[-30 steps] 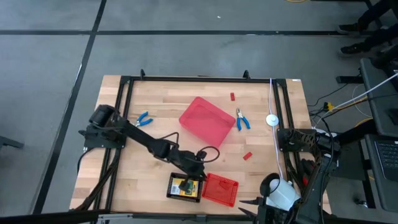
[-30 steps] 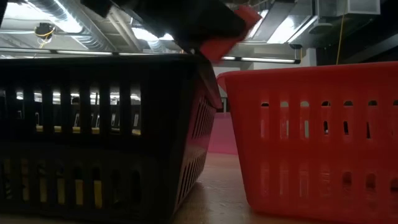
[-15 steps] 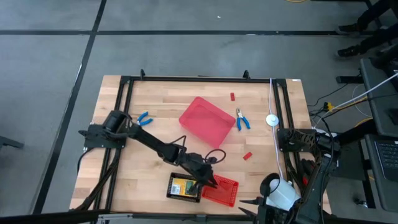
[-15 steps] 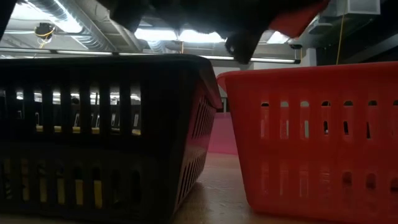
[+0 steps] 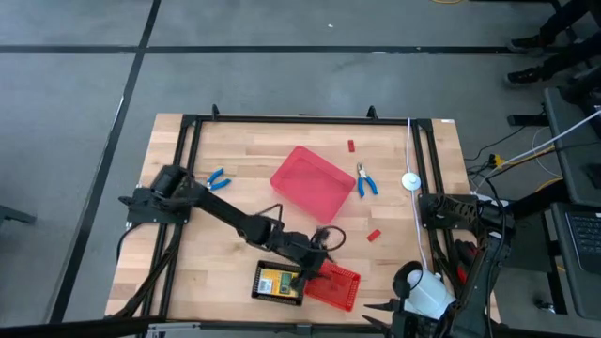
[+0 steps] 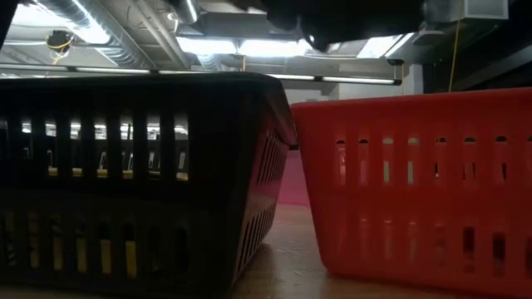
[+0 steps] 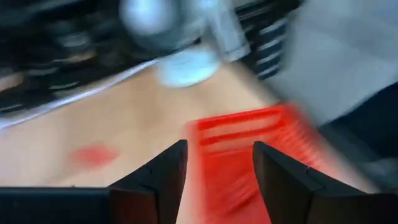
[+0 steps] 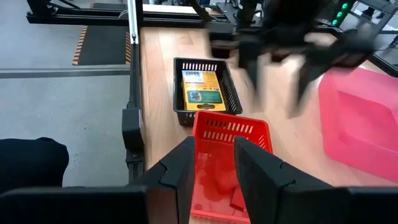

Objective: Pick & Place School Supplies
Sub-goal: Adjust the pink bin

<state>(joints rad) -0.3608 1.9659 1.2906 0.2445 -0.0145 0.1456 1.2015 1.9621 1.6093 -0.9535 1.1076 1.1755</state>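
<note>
Red plastic mesh basket [image 5: 333,285] sits right under the left gripper [image 5: 322,266], which hangs over its rim w/ fingers spread apart and nothing between them; the left wrist view shows the two dark fingers [image 7: 163,180] well separated w/ the red basket [image 7: 245,155] in the gap beyond. Small black slotted plastic tray [image 5: 279,284] sits touching the basket on the side toward the left arm's base, holding a flat yellow-and-green card box [image 5: 277,282]. In the right wrist view a flat red piece [image 8: 214,183] lies on the basket floor, below the spread left gripper [image 8: 278,74]. Beyond the left gripper, toward the table's far edge, is the large plain red rectangular tray [image 5: 313,181]. A tiny red rectangular block [image 5: 373,235] lies on the wood table [image 5: 235,150] near the gripper, toward the right arm's side; another tiny red block [image 5: 351,145] is well apart, past the big tray. One pair of blue-handled pliers [image 5: 365,179] lies just beside the big tray; a second blue-handled pair [image 5: 216,179] lies near the left arm's base. Right gripper [image 8: 210,162] waits at the table's near edge, fingers parted w/ a narrow gap, empty, looking down on the basket.
</note>
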